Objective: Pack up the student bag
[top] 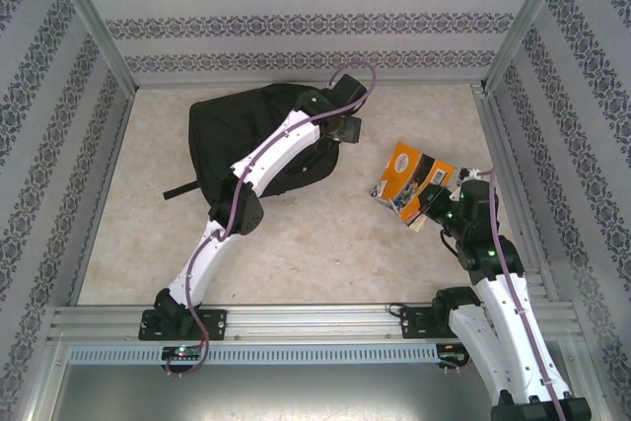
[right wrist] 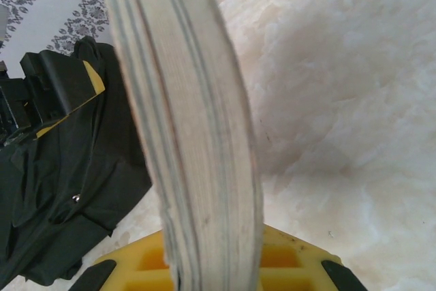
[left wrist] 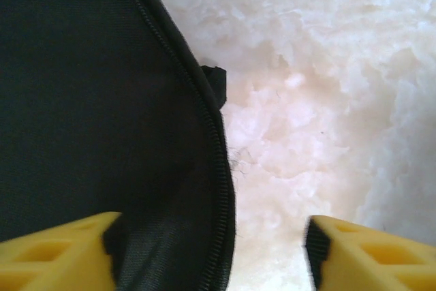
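Opening step: my left gripper [left wrist: 211,253], jaws apart, straddles the zipper rim of the student bag [left wrist: 88,100], my right gripper [right wrist: 211,270] clamps a book [right wrist: 184,120] upright, bag off to its left; next, probably, pinch and lift that rim

Three views: one overhead, two riding the wrists.
My top camera looks down from behind onto the whole table [top: 325,244]. My left wrist camera hugs the edge of the black backpack [left wrist: 88,100]; the right wrist one, tight on the page edges of a book [right wrist: 191,134], catches that backpack too.
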`<action>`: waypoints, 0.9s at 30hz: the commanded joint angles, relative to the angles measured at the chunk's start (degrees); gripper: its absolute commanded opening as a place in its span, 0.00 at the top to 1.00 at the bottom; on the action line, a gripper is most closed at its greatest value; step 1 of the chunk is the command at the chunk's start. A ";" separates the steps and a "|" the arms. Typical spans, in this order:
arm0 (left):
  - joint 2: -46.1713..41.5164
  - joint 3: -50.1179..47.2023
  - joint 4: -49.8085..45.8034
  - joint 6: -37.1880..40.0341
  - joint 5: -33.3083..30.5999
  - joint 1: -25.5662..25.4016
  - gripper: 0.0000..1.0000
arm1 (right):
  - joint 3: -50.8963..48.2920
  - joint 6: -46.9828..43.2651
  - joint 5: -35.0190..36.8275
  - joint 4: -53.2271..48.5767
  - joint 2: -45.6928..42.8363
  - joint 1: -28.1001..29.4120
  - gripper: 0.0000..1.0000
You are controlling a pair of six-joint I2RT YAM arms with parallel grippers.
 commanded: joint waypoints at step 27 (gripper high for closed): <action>-51.13 -64.98 13.54 4.58 -0.68 -6.83 1.00 | -3.41 3.76 -9.06 10.67 -0.04 -0.47 1.00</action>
